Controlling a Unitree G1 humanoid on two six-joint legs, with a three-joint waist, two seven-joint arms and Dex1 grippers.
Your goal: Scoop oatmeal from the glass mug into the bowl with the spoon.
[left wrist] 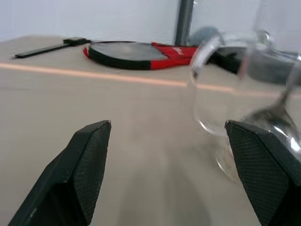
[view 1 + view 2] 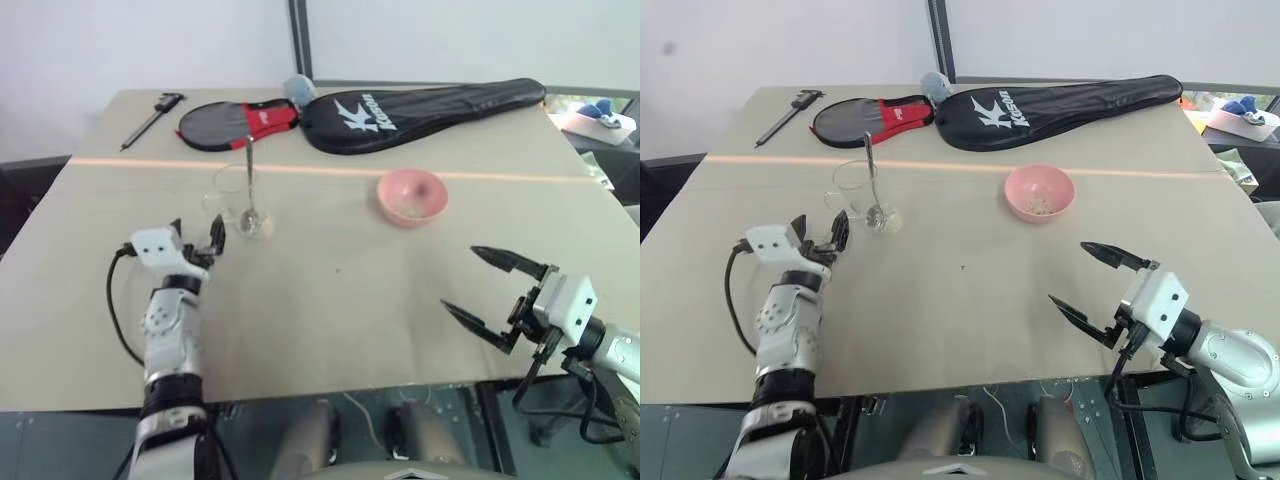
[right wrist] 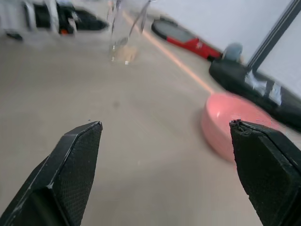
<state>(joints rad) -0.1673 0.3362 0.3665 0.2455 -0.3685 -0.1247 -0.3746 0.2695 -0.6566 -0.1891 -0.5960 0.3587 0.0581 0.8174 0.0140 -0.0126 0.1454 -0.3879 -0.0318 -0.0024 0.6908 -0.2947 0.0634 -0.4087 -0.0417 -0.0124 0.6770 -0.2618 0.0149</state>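
The small round pink bowl (image 2: 411,195) is holding pale beige oat flakes (image 2: 409,209), the clear glass mug (image 2: 237,200) is showing a silver metal spoon (image 2: 249,180), and the long black racket cover (image 2: 425,113) is sporting white lettering.

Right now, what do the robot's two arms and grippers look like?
Both arms are silver-grey metal. The left gripper has a white block-shaped housing, short black fingers with textured inner pads, and a black cable looping beside the forearm. The right gripper has the same white housing, long pointed black fingers, and black cables under the wrist.
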